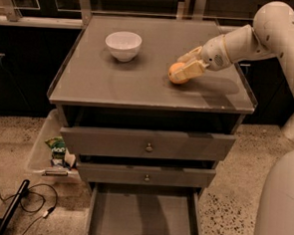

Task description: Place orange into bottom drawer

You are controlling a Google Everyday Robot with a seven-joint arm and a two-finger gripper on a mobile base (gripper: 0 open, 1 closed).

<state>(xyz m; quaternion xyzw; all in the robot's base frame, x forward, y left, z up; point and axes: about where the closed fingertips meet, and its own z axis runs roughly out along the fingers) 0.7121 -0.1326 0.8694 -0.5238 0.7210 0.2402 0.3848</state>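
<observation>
Claw (182, 67) at the right half of the surface (139, 86), carried on a white arm (272, 32) entering from the right. Closed on the orange (173, 74), one finger on either side. Held the fruit at or just above the surface; contact could not be told. White bowl (123, 44) well apart, toward the rear left. Bottom drawer (143, 221) pulled out beneath two knobbed upper drawers (148, 139), both slightly ajar. Plastic bin (40, 153) and cables (12, 201) on the floor at left.
</observation>
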